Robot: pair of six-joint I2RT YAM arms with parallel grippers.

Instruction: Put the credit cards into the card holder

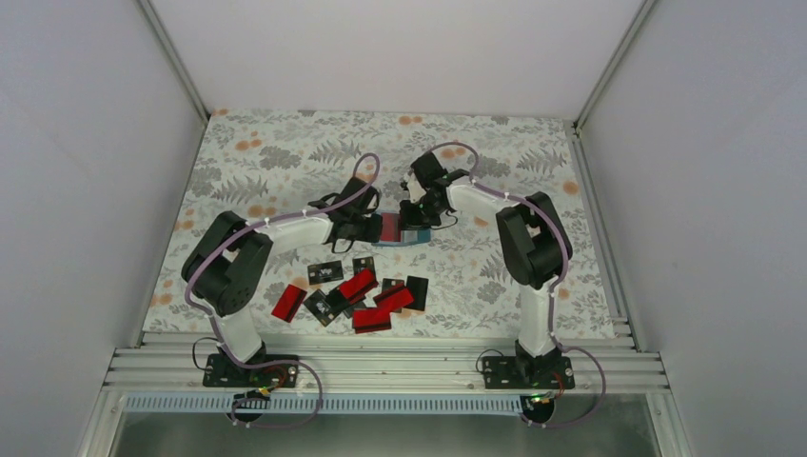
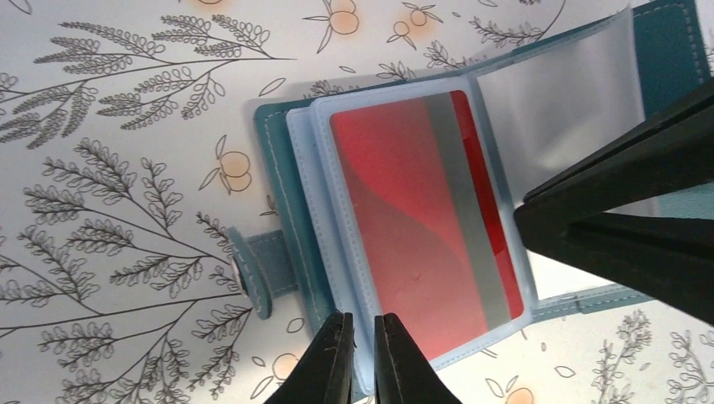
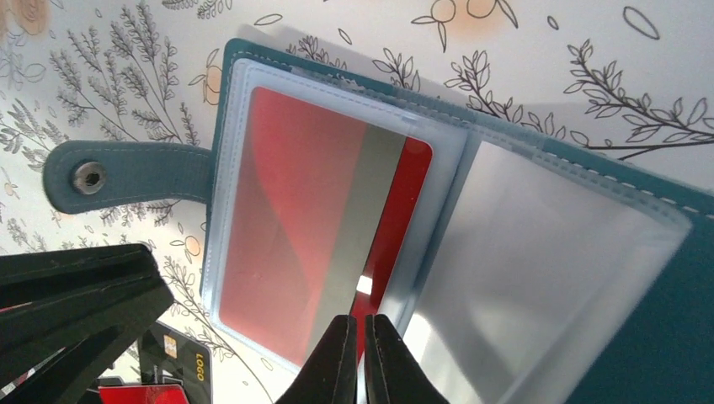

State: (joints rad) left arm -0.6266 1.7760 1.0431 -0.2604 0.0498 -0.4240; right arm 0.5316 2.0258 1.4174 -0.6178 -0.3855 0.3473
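A: Card holder (image 1: 409, 237) where?
B: Dead centre of top view, open flat on floral table (image 1: 276, 162), between both arms. Loose credit cards (image 1: 357, 295) heaped lower centre, nearer the bases, red and black mixed

A: Tools?
B: Left gripper (image 2: 364, 341) clenched, bottom centre of left wrist view, looks pinched on pale sleeve edge of the holder, pinning it down. Right gripper (image 3: 358, 345) clamped tight too, bottom centre of right wrist view, tips at lower edge of red card (image 3: 311, 227) with grey stripe. Gripping that card or only nudging it, can't tell

A: Handling?
B: Cards light, thin, stiff, glossy. Likely slippery and awkward to lift off flat cloth; best taken by a short edge or where propped on a neighbour. Holder soft, floppy, light; probably slides or folds shut unless held down. Best held at cover rim or sleeve edge, away from pocket mouth. Clear sleeves (image 3: 547, 278) limp, reflective, easy to crumple

A: Hidden bits?
B: Holder mostly covered by wrists in top view. Right side cut off in both wrist views. Pocket mouth hard to make out under glare, so no telling if red card fully seated. Snap tab (image 3: 126, 175) plain at left of right wrist view. Print on black cards too small to read. Pile count uncertain, several overlapping
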